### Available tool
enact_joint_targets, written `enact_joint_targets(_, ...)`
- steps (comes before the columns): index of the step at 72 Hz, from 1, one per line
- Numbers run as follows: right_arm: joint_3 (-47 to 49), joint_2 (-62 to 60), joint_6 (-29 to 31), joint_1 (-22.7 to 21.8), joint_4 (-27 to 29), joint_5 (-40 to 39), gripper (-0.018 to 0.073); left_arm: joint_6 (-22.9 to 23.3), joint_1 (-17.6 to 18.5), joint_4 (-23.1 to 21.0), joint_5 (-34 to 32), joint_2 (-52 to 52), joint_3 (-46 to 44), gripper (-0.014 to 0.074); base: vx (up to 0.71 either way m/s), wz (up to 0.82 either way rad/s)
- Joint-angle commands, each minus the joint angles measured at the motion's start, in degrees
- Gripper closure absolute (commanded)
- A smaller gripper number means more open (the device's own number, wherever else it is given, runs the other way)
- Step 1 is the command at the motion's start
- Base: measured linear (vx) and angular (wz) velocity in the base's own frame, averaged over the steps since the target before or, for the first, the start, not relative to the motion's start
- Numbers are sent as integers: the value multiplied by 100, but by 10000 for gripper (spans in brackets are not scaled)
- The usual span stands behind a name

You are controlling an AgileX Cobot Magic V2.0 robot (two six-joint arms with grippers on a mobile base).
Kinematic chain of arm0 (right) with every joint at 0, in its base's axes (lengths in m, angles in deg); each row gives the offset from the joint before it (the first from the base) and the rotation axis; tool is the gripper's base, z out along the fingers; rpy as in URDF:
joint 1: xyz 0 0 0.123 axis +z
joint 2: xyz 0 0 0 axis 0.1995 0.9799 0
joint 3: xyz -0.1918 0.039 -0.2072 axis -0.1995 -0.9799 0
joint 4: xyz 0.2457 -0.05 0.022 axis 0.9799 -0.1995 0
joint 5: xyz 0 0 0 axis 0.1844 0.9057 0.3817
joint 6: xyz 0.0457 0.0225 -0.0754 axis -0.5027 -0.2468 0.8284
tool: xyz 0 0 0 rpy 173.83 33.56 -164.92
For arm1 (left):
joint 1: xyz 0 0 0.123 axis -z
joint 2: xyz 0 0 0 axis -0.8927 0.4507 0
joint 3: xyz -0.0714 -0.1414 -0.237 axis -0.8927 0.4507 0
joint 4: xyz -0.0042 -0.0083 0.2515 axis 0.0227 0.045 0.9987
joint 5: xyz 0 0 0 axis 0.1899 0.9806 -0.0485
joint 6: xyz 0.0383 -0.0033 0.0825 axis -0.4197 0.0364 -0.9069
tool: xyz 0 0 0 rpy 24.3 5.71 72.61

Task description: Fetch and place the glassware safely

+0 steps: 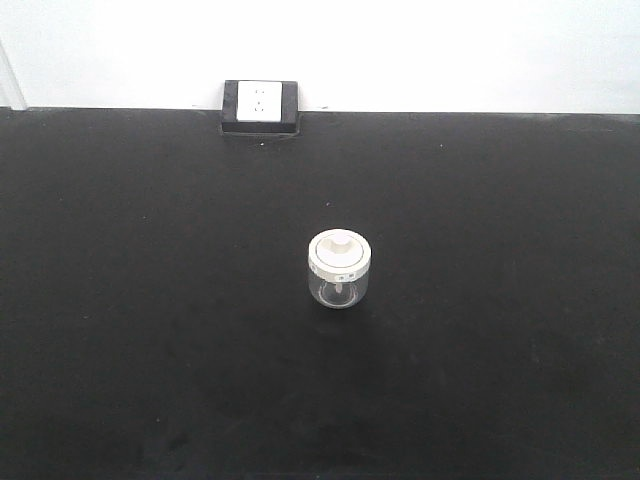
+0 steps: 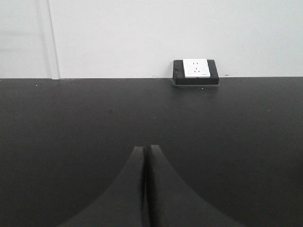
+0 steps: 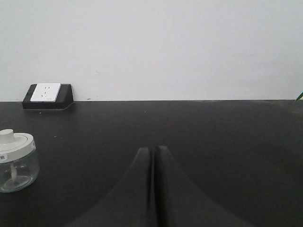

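The glassware, a squat clear jar point(image 1: 339, 270) with a cream-white knobbed lid, stands upright near the middle of the black table point(image 1: 150, 300). In the right wrist view the jar point(image 3: 16, 161) sits at the far left edge, well to the left of my right gripper point(image 3: 154, 148), which is shut with nothing in it. My left gripper point(image 2: 145, 147) is shut too, its black fingers pressed together over bare tabletop, and the jar is out of that view. Neither gripper shows in the front view.
A white wall socket in a black housing point(image 1: 260, 106) sits at the table's back edge against the white wall, also in the left wrist view as the socket point(image 2: 196, 71) and in the right wrist view as the socket point(image 3: 46, 95). A green leaf tip point(image 3: 298, 96) shows far right.
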Motion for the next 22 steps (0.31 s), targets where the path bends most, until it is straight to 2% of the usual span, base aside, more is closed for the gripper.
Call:
enact_joint_targets(1,-116,-70,12,-23,-70,-397,563,35,2,-57,-386,-67,148,603,0,0)
enact_joint_targets(22,-116,-70,12,-23,-70,-397,563,35,2,-57,-386,-67,148,603,0,0)
